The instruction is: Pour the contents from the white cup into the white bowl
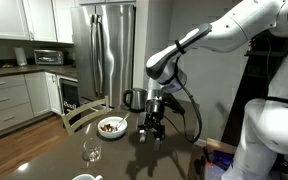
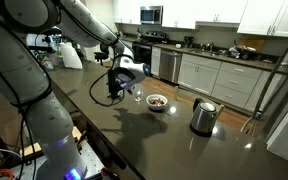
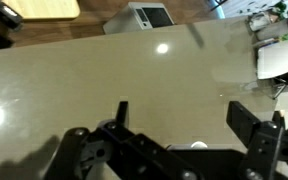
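Across the lower half of the frame spreads the dark countertop [image 1: 144, 160], with the white arm [image 1: 224, 35] reaching in from the upper right. Its gripper [image 1: 152, 128] hangs low over the counter, jaws spread wide, holding nothing. Just left of it sits the white bowl [image 1: 111, 132]; the white cup [image 1: 87, 177] barely shows at the bottom edge, lower left

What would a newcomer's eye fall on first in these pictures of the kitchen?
The large white robot arm stands out first: it reaches in over the dark table, with its open end effector low over the surface. Beside it is the white bowl with something dark inside. A clear glass stands nearer the camera and a steel kettle behind.
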